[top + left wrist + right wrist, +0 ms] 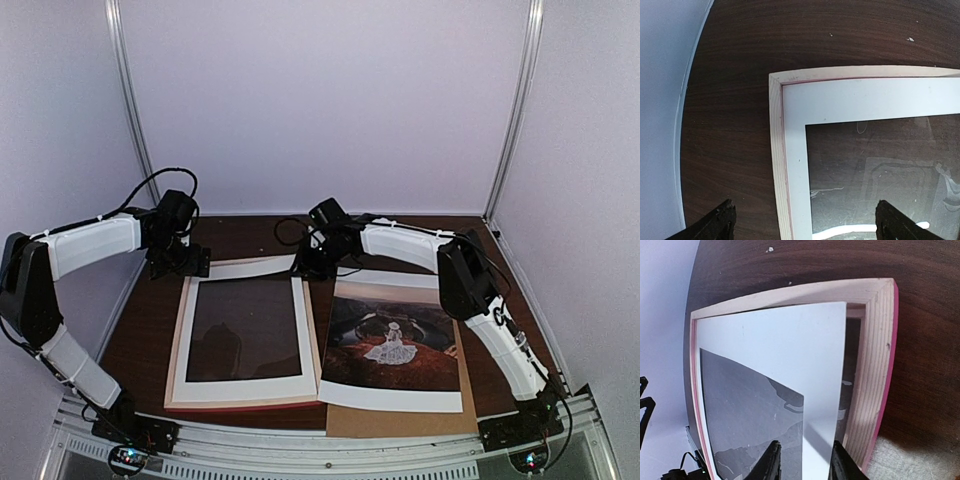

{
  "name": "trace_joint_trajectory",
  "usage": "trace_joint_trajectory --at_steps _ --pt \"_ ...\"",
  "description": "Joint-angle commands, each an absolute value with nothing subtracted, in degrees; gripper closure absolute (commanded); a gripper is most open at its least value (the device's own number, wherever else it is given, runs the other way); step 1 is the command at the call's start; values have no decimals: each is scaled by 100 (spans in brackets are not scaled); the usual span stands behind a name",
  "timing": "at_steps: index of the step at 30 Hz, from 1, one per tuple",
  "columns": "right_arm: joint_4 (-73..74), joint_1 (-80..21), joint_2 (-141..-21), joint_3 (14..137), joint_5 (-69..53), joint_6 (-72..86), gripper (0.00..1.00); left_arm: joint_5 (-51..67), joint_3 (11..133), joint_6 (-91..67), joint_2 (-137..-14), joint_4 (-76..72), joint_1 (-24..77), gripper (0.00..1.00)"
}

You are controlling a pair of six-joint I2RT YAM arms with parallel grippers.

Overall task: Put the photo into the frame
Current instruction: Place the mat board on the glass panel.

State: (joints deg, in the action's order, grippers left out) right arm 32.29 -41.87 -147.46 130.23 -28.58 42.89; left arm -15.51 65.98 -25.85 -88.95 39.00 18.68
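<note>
While left fingers (720,225) gape wide above pink-edged wooden frame (775,150), right fingers (772,462) slightly apart astride white mat (790,340); landscape paper print (392,340) lower right looks light, floppy, crease-prone: pinch white margin.

White window mat (240,391), brown backing board (400,422), dark wooden table (240,235)

- Top camera: high behind the near edge, facing down across the whole table (240,240).
- Left wrist: close over the frame (776,165), looking down at its far left corner.
- Right wrist: close over the same frame (875,365), at its far right corner.
</note>
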Motion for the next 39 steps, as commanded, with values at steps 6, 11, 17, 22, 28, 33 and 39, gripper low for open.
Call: trace_joint_trajectory --at_steps 6,11,17,22,28,33,39 --pt "3716 -4241 -14358 13157 -2389 3806 51 -1461 6531 -2565 -8807 3650 1811 2" --pt "3930 -4284 -14284 13165 -2123 3587 47 -1459 6537 -2560 -8860 3636 1811 2" --pt "3938 -4341 -14157 13166 -1944 3329 45 -1454 6548 -2547 -8880 3618 1811 2" --pt "3817 -4408 -14139 13214 -2101 3125 47 -1402 6578 -2548 -8879 3614 1811 2" --pt "3865 -4391 -13475 12444 -1324 2656 45 -691 6449 -2498 -8709 3278 1823 2" --pt "3629 -4128 -12424 11061 -823 2446 43 -50 6395 -2601 -8712 2742 2304 2" --pt "3629 -3450 -11198 9338 -571 2389 43 88 6827 -2628 -9250 2510 3331 2"
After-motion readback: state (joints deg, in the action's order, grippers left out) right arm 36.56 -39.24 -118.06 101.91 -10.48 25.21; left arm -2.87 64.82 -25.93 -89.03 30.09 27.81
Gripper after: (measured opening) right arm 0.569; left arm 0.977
